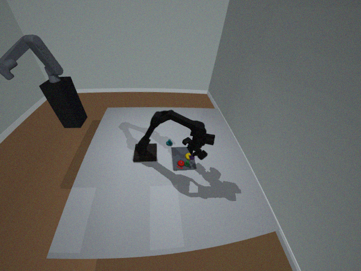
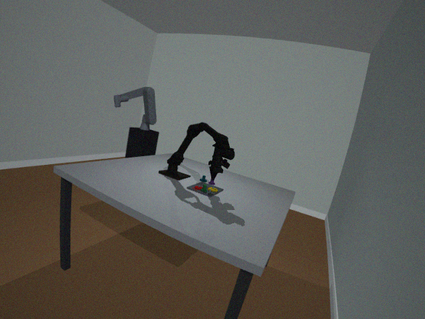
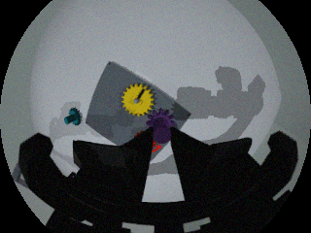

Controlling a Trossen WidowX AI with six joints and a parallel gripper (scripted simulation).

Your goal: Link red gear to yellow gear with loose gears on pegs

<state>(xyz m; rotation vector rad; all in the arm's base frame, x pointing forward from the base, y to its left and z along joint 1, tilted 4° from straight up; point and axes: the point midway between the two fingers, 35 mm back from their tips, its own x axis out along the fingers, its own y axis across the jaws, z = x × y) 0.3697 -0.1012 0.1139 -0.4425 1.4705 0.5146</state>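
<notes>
My gripper (image 1: 191, 154) (image 2: 212, 179) (image 3: 161, 131) is shut on the stem of the purple gear (image 1: 192, 157) (image 2: 211, 182) (image 3: 161, 117). The gear hangs above the grey board (image 1: 176, 152) (image 2: 198, 184) (image 3: 103, 88), teeth downward. The yellow gear (image 1: 187, 156) (image 2: 213, 189) (image 3: 130, 102) with its black stripe sits on the board. The red gear (image 1: 182, 163) (image 2: 197, 187) is mostly hidden in the wrist view. A green gear (image 1: 186, 164) (image 2: 204, 187) with an upright stem stands on the board beside the red gear; the wrist view hides it. Empty pegs are too small or shadowed to tell.
A teal gear (image 1: 169, 143) (image 2: 203, 179) (image 3: 73, 116) stands on the table off the board, on the arm-base side. The arm's dark base plate (image 1: 150, 157) (image 2: 180, 176) is beyond it. The arm's shadow crosses the board and table. A second grey arm (image 1: 43, 52) (image 2: 149, 106) stands on a black pedestal farther off.
</notes>
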